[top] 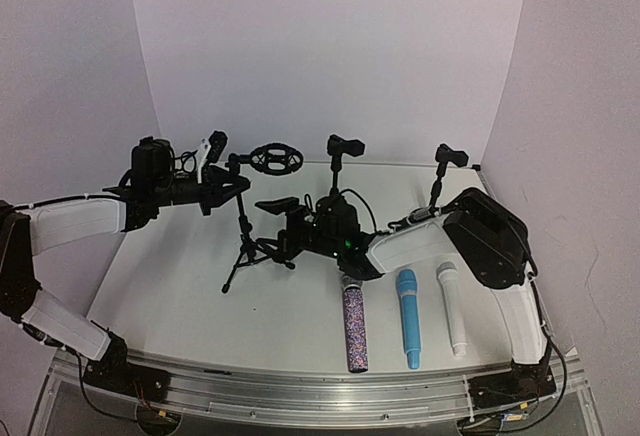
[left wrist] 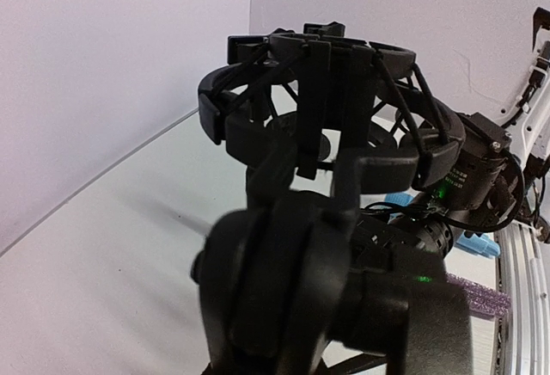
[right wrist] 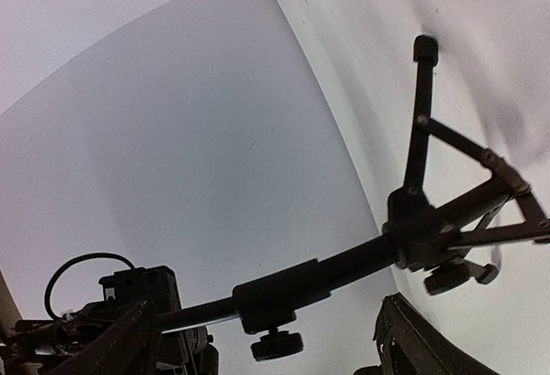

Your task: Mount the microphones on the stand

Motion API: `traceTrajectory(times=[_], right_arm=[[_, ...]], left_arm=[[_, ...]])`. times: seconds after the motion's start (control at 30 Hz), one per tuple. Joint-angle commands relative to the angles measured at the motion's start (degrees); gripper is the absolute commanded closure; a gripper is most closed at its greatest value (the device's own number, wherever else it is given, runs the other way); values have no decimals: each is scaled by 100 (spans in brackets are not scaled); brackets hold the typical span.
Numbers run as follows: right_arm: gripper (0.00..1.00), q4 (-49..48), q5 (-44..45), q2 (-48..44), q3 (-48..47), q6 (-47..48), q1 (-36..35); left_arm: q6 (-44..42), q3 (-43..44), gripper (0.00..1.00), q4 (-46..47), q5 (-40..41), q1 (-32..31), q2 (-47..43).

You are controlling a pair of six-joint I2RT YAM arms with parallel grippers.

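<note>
The left pincer (top: 222,184) clenches the stand (top: 243,236). The right pincer (top: 283,224) is released by its pole. The microphones (top: 408,316) lie near right, and black clips (top: 345,146) stand far back.

Glittery purple microphone (top: 356,328), blue microphone (top: 408,316), white microphone (top: 452,308)

The top view looks down from behind the arms (top: 70,221) over the whole table (top: 180,296). The left wrist camera sits very close to the stand (left wrist: 326,108), facing right across the table. The right wrist camera, tilted, looks closely along the stand's pole. All three views share the stand.
</note>
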State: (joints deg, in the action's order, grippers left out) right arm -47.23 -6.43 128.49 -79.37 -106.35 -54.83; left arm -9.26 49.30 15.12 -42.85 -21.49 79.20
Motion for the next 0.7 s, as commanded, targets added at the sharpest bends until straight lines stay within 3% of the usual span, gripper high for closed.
traceTrajectory(times=[0.0, 0.1, 0.17, 0.27, 0.37, 0.5, 0.6, 0.67], right_arm=[[13, -179, 99, -372, 475, 451, 60], [12, 210, 44, -882, 789, 1497, 92], [13, 839, 5, -1344, 871, 2714, 96], [14, 2175, 173, -1892, 755, 5417, -18], [14, 2906, 965, -2222, 670, 8633, -516], [14, 2258, 2187, -2013, 1022, 11576, -1157], [17, 1340, 2496, -1618, 898, 12651, -1310], [22, 1250, 2557, -1342, 478, 12957, -1314]], left_arm=[[622, 16, 100, -214, 623, -76, -299], [856, 8, 100, -267, 934, -120, -388], [1032, -38, 100, -273, 1098, -149, -440], [1086, -113, 100, -249, 1202, -215, -491], [1105, -201, 100, -164, 1316, -295, -545], [1183, -219, 100, -69, 1463, -365, -556], [1199, -220, 100, -37, 1520, -423, -561], [1199, -223, 100, -27, 1526, -450, -542]])
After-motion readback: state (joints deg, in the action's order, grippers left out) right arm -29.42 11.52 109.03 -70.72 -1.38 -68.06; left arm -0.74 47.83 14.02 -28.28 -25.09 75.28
